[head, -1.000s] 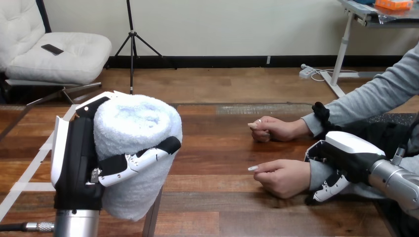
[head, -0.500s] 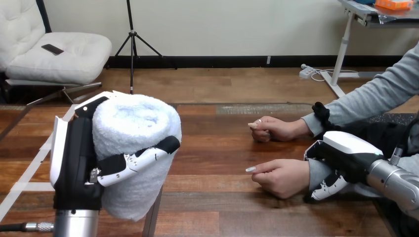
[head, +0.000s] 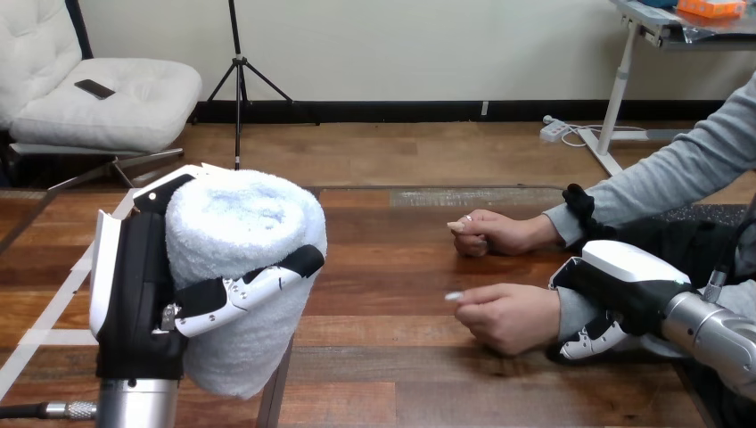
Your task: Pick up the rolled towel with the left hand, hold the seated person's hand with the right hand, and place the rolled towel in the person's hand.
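The left hand (head: 134, 285) and right hand (head: 627, 272) are black with white back shells, black-and-white jointed fingers (head: 242, 294) and silver forearms (head: 716, 336)

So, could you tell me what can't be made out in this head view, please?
1. Head view: whether the right hand truly grips the grey sleeve or just rests against it; the hand's own back hides the contact.
2. Head view: the palm of the person's near hand, turned down towards the table.
3. Head view: the left hand's inner side and the table behind it, blocked by the rolled towel it holds.
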